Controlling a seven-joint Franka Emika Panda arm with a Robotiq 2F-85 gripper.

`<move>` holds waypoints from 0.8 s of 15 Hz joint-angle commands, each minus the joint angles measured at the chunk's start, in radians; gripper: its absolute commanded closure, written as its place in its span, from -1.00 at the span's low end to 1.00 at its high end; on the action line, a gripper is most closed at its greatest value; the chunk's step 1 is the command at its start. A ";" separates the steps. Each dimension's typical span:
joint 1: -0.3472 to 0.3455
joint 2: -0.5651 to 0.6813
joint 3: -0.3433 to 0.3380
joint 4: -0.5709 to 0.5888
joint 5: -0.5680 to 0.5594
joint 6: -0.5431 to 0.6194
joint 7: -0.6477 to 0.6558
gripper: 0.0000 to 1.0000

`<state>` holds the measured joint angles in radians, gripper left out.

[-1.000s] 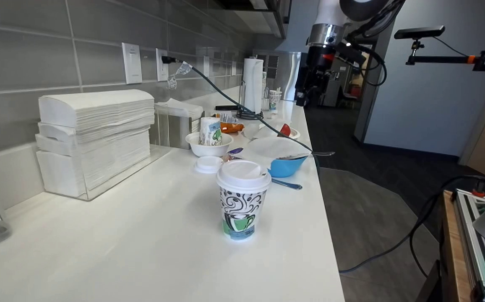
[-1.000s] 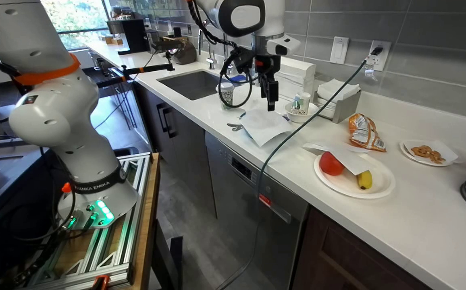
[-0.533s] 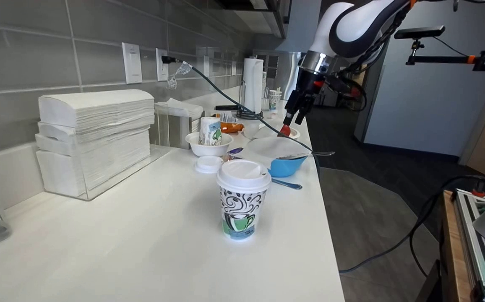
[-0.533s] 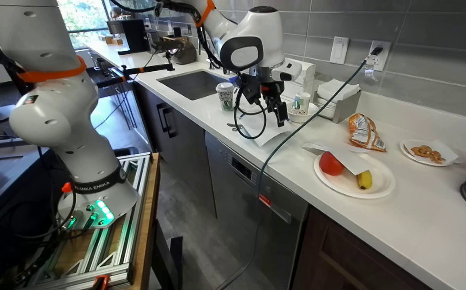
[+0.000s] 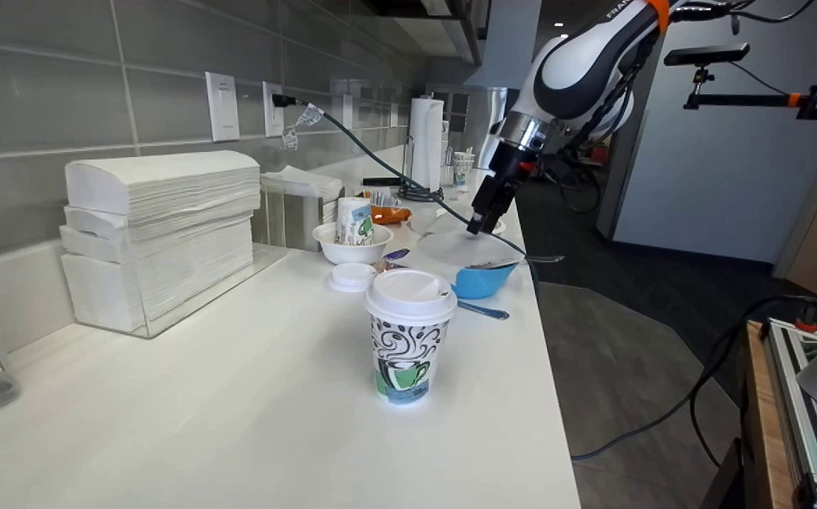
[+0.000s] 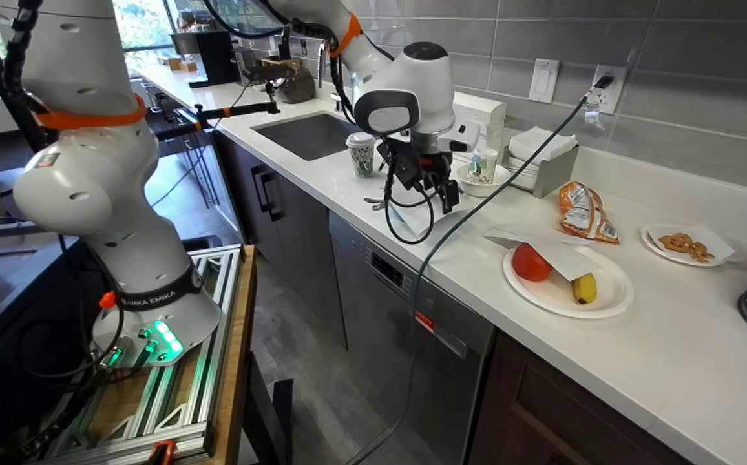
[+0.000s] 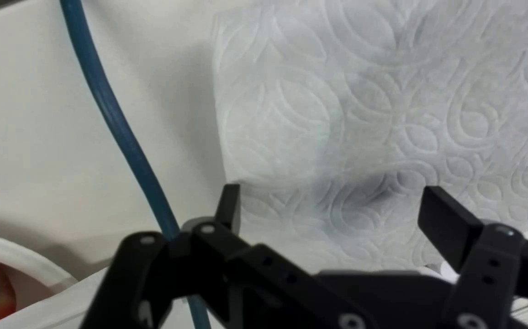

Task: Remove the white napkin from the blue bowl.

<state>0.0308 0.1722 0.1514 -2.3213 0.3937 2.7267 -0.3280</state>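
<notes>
The white napkin (image 5: 447, 247) lies draped over the blue bowl (image 5: 483, 283), whose side shows below it in an exterior view. The napkin also shows under the arm in an exterior view (image 6: 417, 219), and its embossed surface fills much of the wrist view (image 7: 360, 114). The bowl is hidden under the napkin in the wrist view. My gripper (image 7: 330, 214) is open, with its fingers wide apart over the napkin's edge and nothing held between them. It is tilted just above the napkin in both exterior views (image 5: 478, 226) (image 6: 450, 200). I cannot tell whether the fingertips touch it.
A dark cable (image 6: 457, 225) runs from the wall outlet across the counter beside the bowl and passes by a finger in the wrist view (image 7: 118, 123). A plate (image 6: 616, 294) with fruit, a lidded cup (image 5: 408, 360), a white bowl (image 5: 352, 253) and a spoon (image 5: 483, 309) stand nearby.
The arm has come down and tilted. The gripper has moved from high above the counter to just over the napkin. The napkin and bowl stay in about the same place.
</notes>
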 commanded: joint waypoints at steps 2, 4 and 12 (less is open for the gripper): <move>-0.035 0.032 0.027 0.007 0.055 0.012 -0.075 -1.00; -0.044 0.037 0.029 0.007 0.056 0.010 -0.086 -1.00; -0.070 0.057 0.053 0.019 0.080 0.008 -0.123 0.29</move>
<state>-0.0189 0.2157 0.1818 -2.3110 0.4418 2.7267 -0.4152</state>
